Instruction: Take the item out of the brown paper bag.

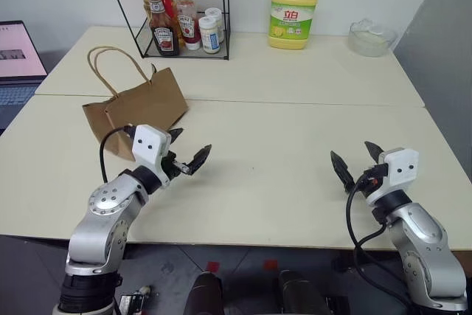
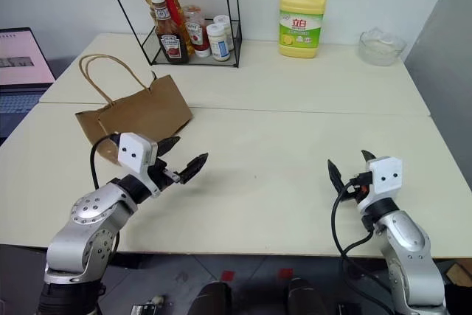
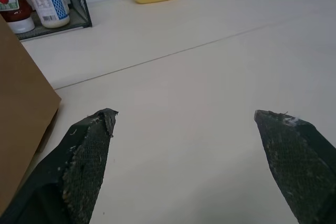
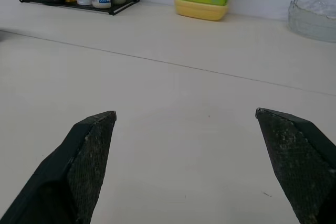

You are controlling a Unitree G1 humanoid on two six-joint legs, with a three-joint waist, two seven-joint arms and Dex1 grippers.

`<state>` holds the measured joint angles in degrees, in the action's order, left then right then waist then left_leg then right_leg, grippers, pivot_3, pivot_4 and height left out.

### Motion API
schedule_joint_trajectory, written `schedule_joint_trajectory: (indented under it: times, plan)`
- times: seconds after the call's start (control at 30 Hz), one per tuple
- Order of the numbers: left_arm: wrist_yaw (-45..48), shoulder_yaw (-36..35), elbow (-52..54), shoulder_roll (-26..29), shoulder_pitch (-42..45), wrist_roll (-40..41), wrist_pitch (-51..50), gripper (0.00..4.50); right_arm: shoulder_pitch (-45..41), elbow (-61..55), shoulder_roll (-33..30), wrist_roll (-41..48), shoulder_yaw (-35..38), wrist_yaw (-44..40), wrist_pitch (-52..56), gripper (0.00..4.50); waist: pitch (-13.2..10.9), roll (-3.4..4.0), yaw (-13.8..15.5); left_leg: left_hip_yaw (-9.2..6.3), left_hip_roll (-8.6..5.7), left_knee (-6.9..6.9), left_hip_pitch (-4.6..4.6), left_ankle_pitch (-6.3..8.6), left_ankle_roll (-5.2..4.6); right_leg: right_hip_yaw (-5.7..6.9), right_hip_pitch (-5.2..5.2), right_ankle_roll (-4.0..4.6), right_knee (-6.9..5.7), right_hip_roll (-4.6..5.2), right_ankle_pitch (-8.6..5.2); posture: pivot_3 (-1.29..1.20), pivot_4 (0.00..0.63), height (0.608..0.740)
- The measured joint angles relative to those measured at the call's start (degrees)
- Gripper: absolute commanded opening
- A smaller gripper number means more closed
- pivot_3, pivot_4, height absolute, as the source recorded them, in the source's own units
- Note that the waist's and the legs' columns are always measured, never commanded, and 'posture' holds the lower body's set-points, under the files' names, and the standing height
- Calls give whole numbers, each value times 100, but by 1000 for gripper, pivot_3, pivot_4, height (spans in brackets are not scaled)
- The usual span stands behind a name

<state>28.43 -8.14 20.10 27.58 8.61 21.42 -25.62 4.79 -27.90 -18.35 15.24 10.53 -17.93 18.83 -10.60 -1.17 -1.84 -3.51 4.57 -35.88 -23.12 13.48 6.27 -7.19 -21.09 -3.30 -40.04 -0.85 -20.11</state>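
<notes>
**Both arms poised, bag untouched**

The pale surface (image 1: 295,175) is two tabletops pushed together, a seam running across between them, and its near half lies mostly bare in front of the robot, which probably gives the arms room to work.

The brown paper bag (image 1: 136,112) lies on its side toward the robot's left, across the seam, mostly on the near side, its two loop handles arching toward the far edge. Its mouth seems to face away from the robot, so a pull from the near side would likely drag the whole bag rather than empty it. The item cannot be seen; judging from the task, it is inside the bag.

At the back stand a wire rack (image 1: 184,35) of sauce bottles, a yellow detergent jug (image 1: 293,11) and a glass bowl (image 1: 371,36), all well apart from the bag and out of the way.

The left end effector (image 1: 188,149) hovers just beside the bag's near corner, released, fingers spread wide and holding nothing, probably ready to pin or pinch the paper. The right end effector (image 1: 358,161) hangs over bare surface well to the right, likewise spread and empty, free to reach in later.
</notes>
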Motion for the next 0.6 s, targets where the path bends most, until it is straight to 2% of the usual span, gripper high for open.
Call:
schedule_joint_trajectory:
  times: [0.6]
  plan:
    - [-21,31,1,0,-132,-28,3,4500,48,292,-132,-10,-34,-230,-325,4467,0,0,1,0,0,-1,1,0,0,0,1,0,-1,0,0,0,150,740]
